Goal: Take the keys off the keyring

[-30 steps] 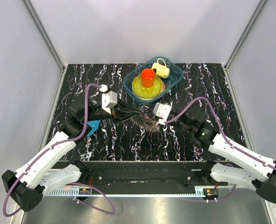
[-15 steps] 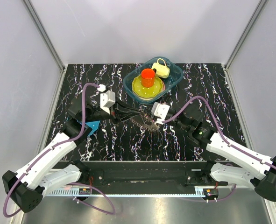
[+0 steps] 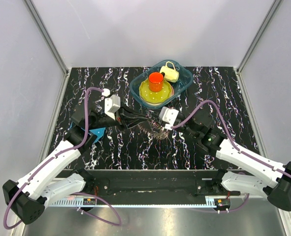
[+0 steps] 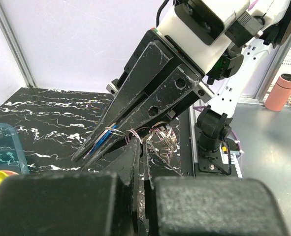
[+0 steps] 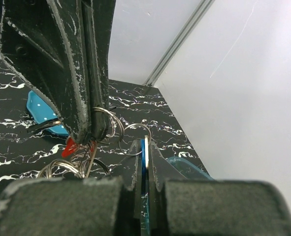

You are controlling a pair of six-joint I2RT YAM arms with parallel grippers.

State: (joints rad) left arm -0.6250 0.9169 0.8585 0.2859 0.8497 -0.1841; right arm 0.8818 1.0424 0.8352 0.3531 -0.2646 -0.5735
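Keys (image 3: 154, 129) too small to count; teal tray (image 4: 0, 147) cropped at edge.

Keys (image 3: 153, 129) on keyring (image 4: 163, 136), mid-table

The black, white-veined bench (image 3: 234, 88) is carrying a clear blue plastic tub (image 3: 188, 77), which is sitting at the middle of its far edge, while a flat light-blue dotted piece (image 3: 98, 132) is lying on the bare surface near its left side.
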